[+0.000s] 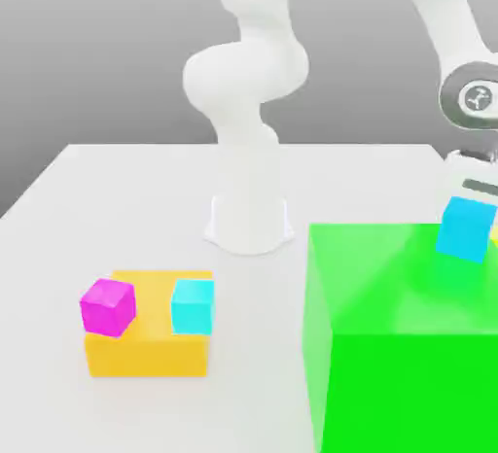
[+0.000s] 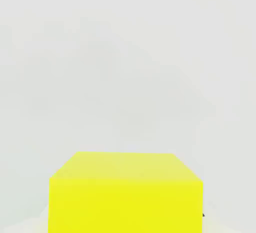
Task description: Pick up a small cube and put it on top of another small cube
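The large green block [image 1: 404, 339] runs off the exterior view's right and bottom edges. A yellow cube [image 2: 125, 194] is cut by the hand view's edge. The arm [image 1: 443, 14] leaves the frame above.

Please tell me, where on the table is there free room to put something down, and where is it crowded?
Bare table lies between the robot base and the orange block, and along the exterior view's left edge. Crowded: the orange block's top, holding the magenta cube and cyan cube, and the exterior view's right, taken by the big green block.
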Controlling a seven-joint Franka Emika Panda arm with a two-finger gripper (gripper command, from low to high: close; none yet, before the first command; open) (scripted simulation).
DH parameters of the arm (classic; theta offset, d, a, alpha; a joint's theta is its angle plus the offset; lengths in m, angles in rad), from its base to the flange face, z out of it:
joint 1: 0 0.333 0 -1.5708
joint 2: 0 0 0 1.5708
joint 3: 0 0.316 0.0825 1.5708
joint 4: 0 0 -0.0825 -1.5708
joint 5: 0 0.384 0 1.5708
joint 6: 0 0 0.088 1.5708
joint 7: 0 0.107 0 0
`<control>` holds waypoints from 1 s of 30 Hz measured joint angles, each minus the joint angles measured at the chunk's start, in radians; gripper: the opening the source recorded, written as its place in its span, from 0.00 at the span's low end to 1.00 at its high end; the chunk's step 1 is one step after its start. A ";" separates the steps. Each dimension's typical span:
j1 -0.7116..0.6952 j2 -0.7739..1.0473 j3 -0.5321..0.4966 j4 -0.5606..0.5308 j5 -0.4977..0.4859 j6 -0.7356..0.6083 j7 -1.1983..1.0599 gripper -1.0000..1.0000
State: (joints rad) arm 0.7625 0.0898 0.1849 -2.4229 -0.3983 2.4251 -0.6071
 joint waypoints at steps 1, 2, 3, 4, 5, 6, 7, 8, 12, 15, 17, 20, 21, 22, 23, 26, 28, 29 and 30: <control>-0.002 0.003 -0.006 0.034 -0.046 -0.040 -0.004 0.00; -0.004 0.006 -0.013 0.068 -0.091 -0.081 -0.009 0.00; -0.005 0.009 -0.019 0.102 -0.136 -0.122 -0.014 0.00; -0.007 0.012 -0.025 0.137 -0.181 -0.164 -0.019 0.00; -0.008 0.015 -0.032 0.171 -0.226 -0.205 -0.023 0.00; -0.009 0.018 -0.038 0.205 -0.272 -0.247 -0.029 0.00; -0.028 0.014 -0.054 0.229 -0.306 -0.280 -0.024 0.00; -0.062 0.004 -0.075 0.246 -0.330 -0.307 -0.009 0.00; -0.207 -0.052 -0.145 0.210 -0.298 -0.301 0.084 0.00; -0.309 -0.094 -0.187 0.150 -0.230 -0.258 0.157 0.00; -0.375 -0.122 -0.211 0.108 -0.181 -0.227 0.204 0.00; -0.452 -0.163 -0.253 0.043 -0.107 -0.181 0.275 0.00; -0.476 -0.176 -0.268 0.022 -0.082 -0.167 0.299 0.00; -0.499 -0.190 -0.285 0.000 -0.058 -0.152 0.323 0.00; -0.518 -0.203 -0.303 -0.021 -0.033 -0.138 0.347 0.00; -0.575 -0.244 -0.363 -0.084 0.037 -0.097 0.421 0.00; -0.617 -0.272 -0.406 -0.126 0.081 -0.071 0.472 0.00; -0.638 -0.286 -0.428 -0.147 0.102 -0.058 0.498 0.00; -0.659 -0.300 -0.449 -0.168 0.123 -0.045 0.524 0.00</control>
State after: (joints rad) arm 0.1033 -0.2100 -0.2646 -2.5912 -0.2750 2.3801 -0.0828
